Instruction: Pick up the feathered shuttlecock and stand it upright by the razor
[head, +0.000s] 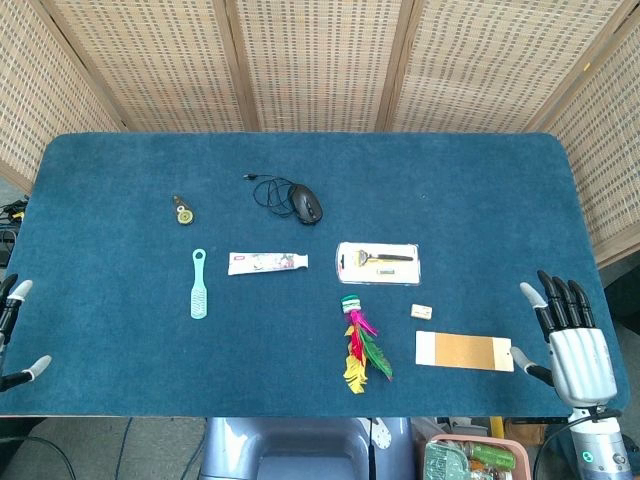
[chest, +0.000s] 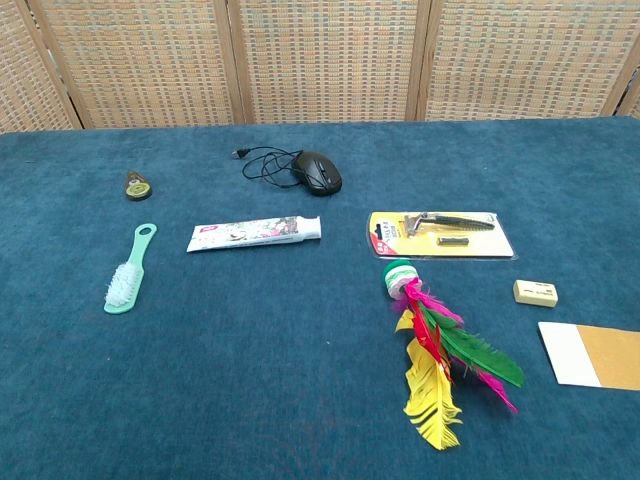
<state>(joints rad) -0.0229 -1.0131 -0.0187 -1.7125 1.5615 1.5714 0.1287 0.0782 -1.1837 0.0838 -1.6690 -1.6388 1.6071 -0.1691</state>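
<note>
The feathered shuttlecock (head: 359, 345) (chest: 437, 352) lies flat on the blue table, its green-and-white base toward the razor and its pink, green and yellow feathers toward the near edge. The razor (head: 377, 263) (chest: 440, 233) sits in its flat pack just beyond the base. My right hand (head: 571, 334) rests open at the table's near right corner, fingers spread, well to the right of the shuttlecock. My left hand (head: 12, 335) shows only partly at the left edge, fingers apart and holding nothing. Neither hand appears in the chest view.
A toothpaste tube (head: 267, 263) (chest: 254, 234), green brush (head: 199, 284) (chest: 129, 270), corded mouse (head: 306, 202) (chest: 318, 172) and small round tape measure (head: 181, 210) (chest: 137, 185) lie left and behind. An eraser (head: 421, 311) (chest: 535, 293) and tan card (head: 464, 350) (chest: 590, 355) lie right of the shuttlecock.
</note>
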